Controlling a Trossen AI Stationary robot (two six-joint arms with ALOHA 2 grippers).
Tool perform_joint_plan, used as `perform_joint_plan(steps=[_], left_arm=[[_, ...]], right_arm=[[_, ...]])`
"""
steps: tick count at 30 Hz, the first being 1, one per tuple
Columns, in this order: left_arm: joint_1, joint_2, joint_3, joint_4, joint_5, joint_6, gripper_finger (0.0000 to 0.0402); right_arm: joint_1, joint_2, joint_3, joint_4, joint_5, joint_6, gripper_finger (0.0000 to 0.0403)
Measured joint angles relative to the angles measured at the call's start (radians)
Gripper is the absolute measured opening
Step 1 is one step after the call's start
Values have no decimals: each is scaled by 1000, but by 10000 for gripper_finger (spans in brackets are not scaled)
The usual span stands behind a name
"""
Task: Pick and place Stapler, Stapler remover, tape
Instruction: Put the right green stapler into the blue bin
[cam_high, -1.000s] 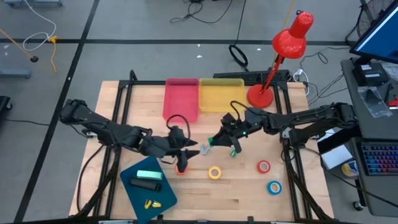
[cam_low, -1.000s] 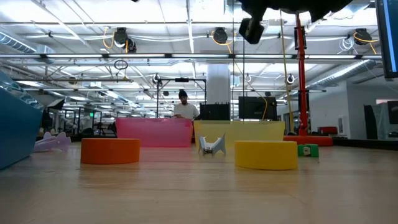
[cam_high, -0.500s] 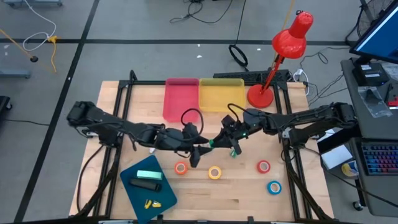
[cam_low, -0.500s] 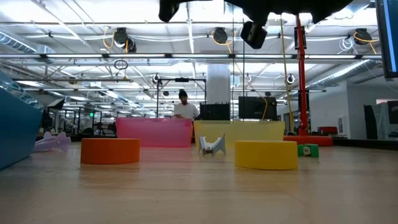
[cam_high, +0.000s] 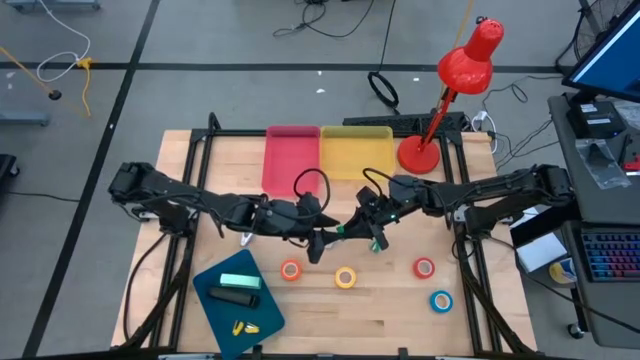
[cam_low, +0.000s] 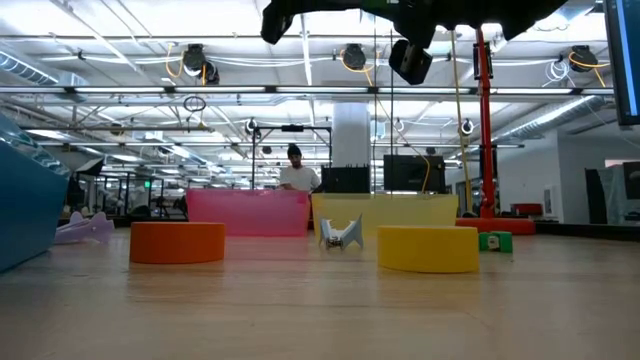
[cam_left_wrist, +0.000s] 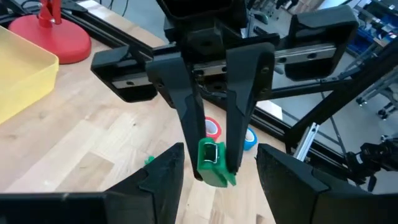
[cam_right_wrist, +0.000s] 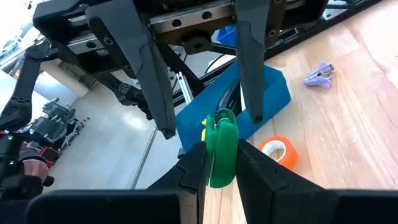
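At the centre of the high view, above the wooden table (cam_high: 200, 190), we see the right gripper (cam_high: 345, 229) clamped on a green mini stapler. The left gripper (cam_high: 322, 243) faces it, fingers spread wide. Orange tape (cam_high: 291, 270), yellow tape (cam_high: 346, 277), red tape (cam_high: 425, 267) and blue tape (cam_high: 441, 300) lie lower right.
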Motion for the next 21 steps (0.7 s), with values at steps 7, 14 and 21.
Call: perform_joint_plan(steps=[7, 14, 21], left_arm=[[11, 18, 2, 7, 19, -14, 200], [15, 22, 1, 12, 21, -11, 171], [15, 22, 1, 41, 35, 2, 122]], right_arm=[[0, 0, 0, 10, 1, 5, 56], [-1, 0, 0, 7, 2, 11, 56], [-1, 0, 0, -1, 1, 11, 56]])
